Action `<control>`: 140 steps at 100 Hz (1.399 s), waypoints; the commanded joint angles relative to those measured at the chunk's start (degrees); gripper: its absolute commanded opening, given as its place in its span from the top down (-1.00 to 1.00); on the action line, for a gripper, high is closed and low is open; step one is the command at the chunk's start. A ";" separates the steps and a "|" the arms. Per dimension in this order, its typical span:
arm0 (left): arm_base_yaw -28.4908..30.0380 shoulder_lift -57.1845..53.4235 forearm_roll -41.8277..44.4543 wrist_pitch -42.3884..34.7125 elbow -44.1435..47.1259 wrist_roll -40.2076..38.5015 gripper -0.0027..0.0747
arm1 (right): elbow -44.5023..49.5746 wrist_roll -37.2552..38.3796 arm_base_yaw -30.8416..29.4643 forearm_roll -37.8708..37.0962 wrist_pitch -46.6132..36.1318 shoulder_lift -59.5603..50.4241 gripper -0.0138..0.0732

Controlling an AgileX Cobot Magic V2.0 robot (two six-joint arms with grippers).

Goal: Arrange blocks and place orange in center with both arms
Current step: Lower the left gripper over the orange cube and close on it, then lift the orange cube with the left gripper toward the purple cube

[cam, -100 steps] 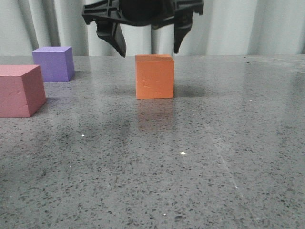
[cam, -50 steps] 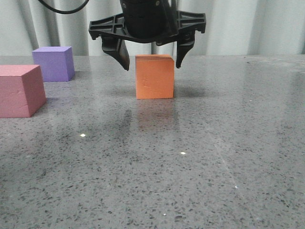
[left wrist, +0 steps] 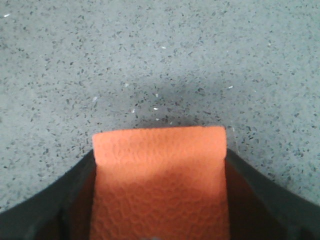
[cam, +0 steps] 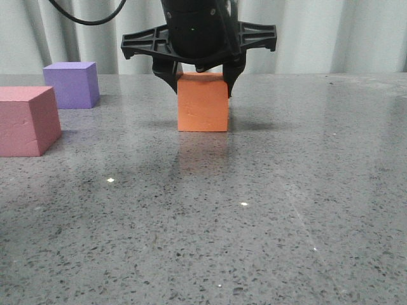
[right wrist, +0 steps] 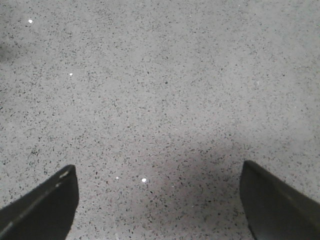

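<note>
Left gripper [cam: 202,82] was clamped on the orange cube [cam: 203,105] at frame centre, cube resting on the table [cam: 286,190], probably to reposition it. Pink cube [cam: 27,121] and purple cube [cam: 72,84] sat at left edge. Right gripper [right wrist: 159,205] was spread wide, holding nothing.

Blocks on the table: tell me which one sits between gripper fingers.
The orange block, clamped by the left gripper. The pink-red block and purple block stand untouched.

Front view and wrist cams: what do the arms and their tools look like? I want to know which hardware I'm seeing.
The left tool is matte black plastic: a wide ribbed crossbar with cut-outs under a dark rounded wrist housing, and two short angular fingers that taper downward. A thin black cable loops from the wrist. The right tool shows only two plain dark angular finger edges. No markings or labels are visible.
</note>
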 commanded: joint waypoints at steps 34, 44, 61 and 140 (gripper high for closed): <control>0.34 -17.17 13.26 9.43 -1.88 4.54 0.42 | -1.32 -0.58 -0.18 -1.43 -3.34 -0.22 -0.80; 2.46 -20.39 13.36 11.28 -1.88 6.65 0.42 | -1.32 -0.58 -0.18 -1.43 -3.40 -0.22 -0.80; 8.08 -24.48 10.55 11.57 -0.40 9.96 0.42 | -1.32 -0.58 -0.18 -1.49 -3.47 -0.22 -0.80; 21.13 -29.69 1.26 -6.52 19.74 11.06 0.42 | -1.32 -0.58 -0.18 -1.49 -3.55 -0.22 -0.80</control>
